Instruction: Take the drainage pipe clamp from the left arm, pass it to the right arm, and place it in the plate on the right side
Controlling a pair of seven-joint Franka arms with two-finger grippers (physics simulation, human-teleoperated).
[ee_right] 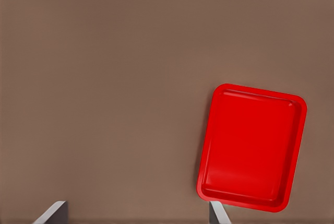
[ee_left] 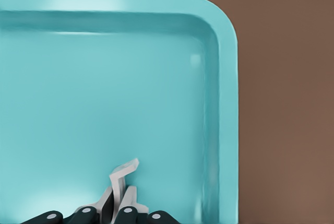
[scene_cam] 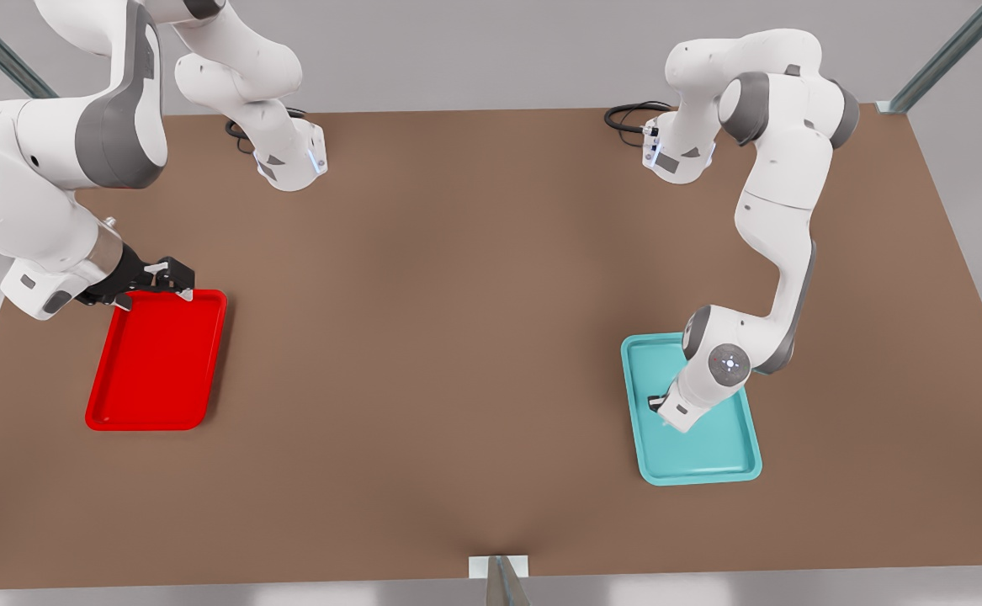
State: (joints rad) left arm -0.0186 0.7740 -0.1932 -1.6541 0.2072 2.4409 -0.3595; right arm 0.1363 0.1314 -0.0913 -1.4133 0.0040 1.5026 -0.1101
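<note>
The white drainage pipe clamp (ee_left: pixel 125 172) sticks up between the fingers of my left gripper (ee_left: pixel 117 204), which is shut on it low over the teal tray (ee_left: pixel 104 93). In the front view this left gripper (scene_cam: pixel 659 409) is at the right, its wrist covering the clamp. The red plate (scene_cam: pixel 154 362) lies at the front view's left, with nothing in it. My right gripper (scene_cam: pixel 172 282) hovers over the plate's far edge. Its fingers stand wide apart and open in the right wrist view, with the plate (ee_right: pixel 250 145) off to one side below.
The teal tray (scene_cam: pixel 709 454) lies at the front view's right on the brown table (scene_cam: pixel 457 337). Both arm bases stand at the table's far edge with black cables beside them. A wide stretch of bare table separates the two trays.
</note>
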